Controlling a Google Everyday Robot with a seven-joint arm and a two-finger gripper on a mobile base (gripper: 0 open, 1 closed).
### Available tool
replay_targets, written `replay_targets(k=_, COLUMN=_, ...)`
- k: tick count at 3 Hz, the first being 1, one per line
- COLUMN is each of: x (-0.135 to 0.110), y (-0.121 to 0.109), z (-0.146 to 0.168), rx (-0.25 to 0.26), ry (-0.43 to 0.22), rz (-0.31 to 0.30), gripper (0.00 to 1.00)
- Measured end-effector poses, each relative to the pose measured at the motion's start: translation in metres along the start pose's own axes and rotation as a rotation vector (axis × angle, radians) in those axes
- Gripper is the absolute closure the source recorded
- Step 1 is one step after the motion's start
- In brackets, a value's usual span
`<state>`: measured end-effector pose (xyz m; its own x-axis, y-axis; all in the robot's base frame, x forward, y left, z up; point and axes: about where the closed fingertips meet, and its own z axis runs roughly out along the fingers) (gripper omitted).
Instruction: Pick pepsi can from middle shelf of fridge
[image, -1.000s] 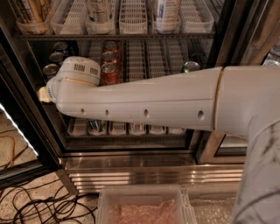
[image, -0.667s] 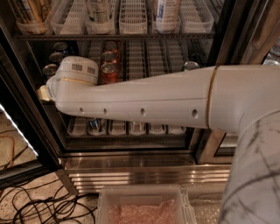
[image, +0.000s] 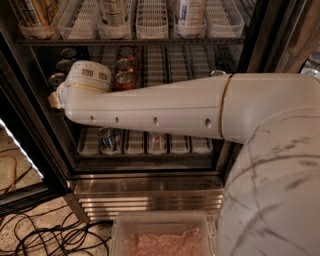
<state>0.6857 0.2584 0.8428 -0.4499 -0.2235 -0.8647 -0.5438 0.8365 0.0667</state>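
The pepsi can (image: 56, 79) is shown in the far-left lane of the middle shelf (image: 170, 65), upper left, just beside the hand (image: 55, 99), whose grip cannot be told. A light, stiff, slippery, easily dented can is presumed; its mid-wall is best clasped.

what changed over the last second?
The arm shifted: its elbow seam slid left, and the rear link fills more of the lower right. The wrist stayed at the middle shelf, hiding the gripper. Cans and fridge unchanged; nothing visibly grabbed.
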Motion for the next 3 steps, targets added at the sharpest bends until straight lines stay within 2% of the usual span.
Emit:
replay_targets(k=1, x=-0.011, y=-0.004, z=0.011, rx=0.004, ry=-0.016, rz=-0.002, gripper=0.26)
replay_targets(k=3, x=-0.029, y=0.012, z=0.023, rx=-0.009, ry=-0.028, rz=-0.009, gripper=0.27)
